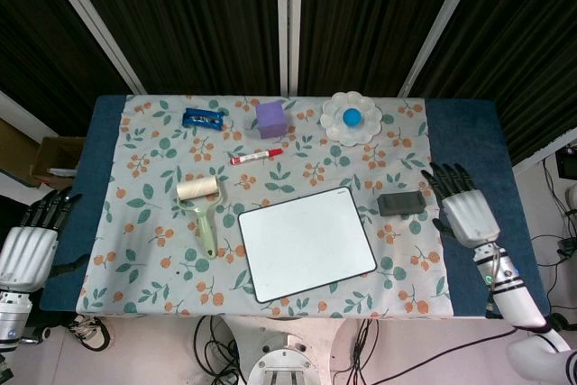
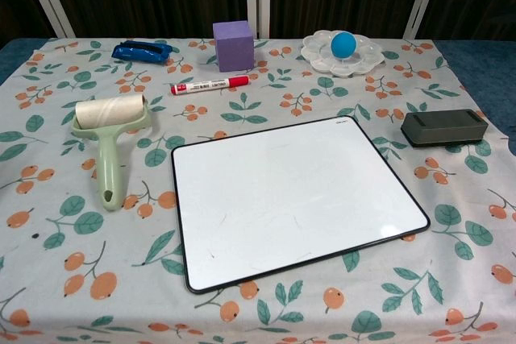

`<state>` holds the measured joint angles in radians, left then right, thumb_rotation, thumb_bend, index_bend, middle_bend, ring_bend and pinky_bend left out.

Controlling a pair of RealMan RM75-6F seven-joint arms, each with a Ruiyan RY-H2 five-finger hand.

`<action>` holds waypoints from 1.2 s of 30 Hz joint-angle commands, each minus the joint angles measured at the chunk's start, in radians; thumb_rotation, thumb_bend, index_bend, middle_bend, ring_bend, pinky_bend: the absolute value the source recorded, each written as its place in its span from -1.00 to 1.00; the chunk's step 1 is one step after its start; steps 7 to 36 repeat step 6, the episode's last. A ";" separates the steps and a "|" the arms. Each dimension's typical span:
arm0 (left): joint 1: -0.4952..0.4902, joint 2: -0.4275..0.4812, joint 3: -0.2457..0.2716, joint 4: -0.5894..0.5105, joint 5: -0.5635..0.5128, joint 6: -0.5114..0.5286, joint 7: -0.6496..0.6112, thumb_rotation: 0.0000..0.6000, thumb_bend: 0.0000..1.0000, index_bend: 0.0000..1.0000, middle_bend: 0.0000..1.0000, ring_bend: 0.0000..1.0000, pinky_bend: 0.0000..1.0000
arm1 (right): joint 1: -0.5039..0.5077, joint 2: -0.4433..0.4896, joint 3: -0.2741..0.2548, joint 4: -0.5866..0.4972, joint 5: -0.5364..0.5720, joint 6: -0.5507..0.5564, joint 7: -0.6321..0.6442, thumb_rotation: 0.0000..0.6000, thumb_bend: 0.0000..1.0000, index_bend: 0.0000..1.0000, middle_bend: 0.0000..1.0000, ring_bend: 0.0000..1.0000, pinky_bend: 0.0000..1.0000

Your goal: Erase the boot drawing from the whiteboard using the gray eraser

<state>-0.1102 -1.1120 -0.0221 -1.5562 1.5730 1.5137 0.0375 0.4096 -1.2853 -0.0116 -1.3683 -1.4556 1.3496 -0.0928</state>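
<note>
Head view: whiteboard (image 1: 307,243) lies at lower centre of the frame on the floral cloth (image 1: 144,169) over the worktop, its surface wiped white, no drawing visible. Gray eraser (image 1: 400,203) lies flat on the cloth just right of the board's upper right corner, apart from it. Right hand (image 1: 465,211) sits right of the eraser over the blue worktop edge, fingers (image 1: 444,178) spread and released, not touching the eraser. Left hand (image 1: 31,244) is at the lower left edge of the frame, off the cloth, fingers straight and apart, holding nothing. Lint roller (image 1: 203,208) lies left of the board. Red marker (image 1: 255,157) is above it, purple cube (image 1: 270,119) and blue stapler-like item (image 1: 205,117) along the top, blue ball (image 1: 352,116) in the white flower dish (image 1: 371,127) at upper right.

Chest view: neither hand shows. Whiteboard (image 2: 298,196) fills the centre, with only faint smudges, possibly residue. Gray eraser (image 2: 444,127) rests at mid right on the cloth (image 2: 48,86), near the board's right corner. Lint roller (image 2: 108,130) at left, red marker (image 2: 210,84), purple cube (image 2: 233,45), blue ball (image 2: 343,43) and dish (image 2: 367,60) along the top.
</note>
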 commanded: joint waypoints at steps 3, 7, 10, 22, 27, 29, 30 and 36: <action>0.004 0.008 -0.002 -0.010 -0.003 0.006 0.006 0.90 -0.93 -0.80 -0.90 -0.93 -0.67 | -0.253 0.061 -0.026 0.045 -0.001 0.273 0.141 1.00 -0.76 -1.00 -1.00 -1.00 -1.00; 0.005 0.009 -0.001 -0.013 -0.007 0.004 0.009 0.90 -0.93 -0.80 -0.90 -0.93 -0.67 | -0.301 0.048 -0.011 0.092 0.034 0.292 0.213 1.00 -0.76 -1.00 -1.00 -1.00 -1.00; 0.005 0.009 -0.001 -0.013 -0.007 0.004 0.009 0.90 -0.93 -0.80 -0.90 -0.93 -0.67 | -0.301 0.048 -0.011 0.092 0.034 0.292 0.213 1.00 -0.76 -1.00 -1.00 -1.00 -1.00; 0.005 0.009 -0.001 -0.013 -0.007 0.004 0.009 0.90 -0.93 -0.80 -0.90 -0.93 -0.67 | -0.301 0.048 -0.011 0.092 0.034 0.292 0.213 1.00 -0.76 -1.00 -1.00 -1.00 -1.00; 0.005 0.009 -0.001 -0.013 -0.007 0.004 0.009 0.90 -0.93 -0.80 -0.90 -0.93 -0.67 | -0.301 0.048 -0.011 0.092 0.034 0.292 0.213 1.00 -0.76 -1.00 -1.00 -1.00 -1.00; 0.005 0.009 -0.001 -0.013 -0.007 0.004 0.009 0.90 -0.93 -0.80 -0.90 -0.93 -0.67 | -0.301 0.048 -0.011 0.092 0.034 0.292 0.213 1.00 -0.76 -1.00 -1.00 -1.00 -1.00; 0.005 0.009 -0.001 -0.013 -0.007 0.004 0.009 0.90 -0.93 -0.80 -0.90 -0.93 -0.67 | -0.301 0.048 -0.011 0.092 0.034 0.292 0.213 1.00 -0.76 -1.00 -1.00 -1.00 -1.00; 0.005 0.009 -0.001 -0.013 -0.007 0.004 0.009 0.90 -0.93 -0.80 -0.90 -0.93 -0.67 | -0.301 0.048 -0.011 0.092 0.034 0.292 0.213 1.00 -0.76 -1.00 -1.00 -1.00 -1.00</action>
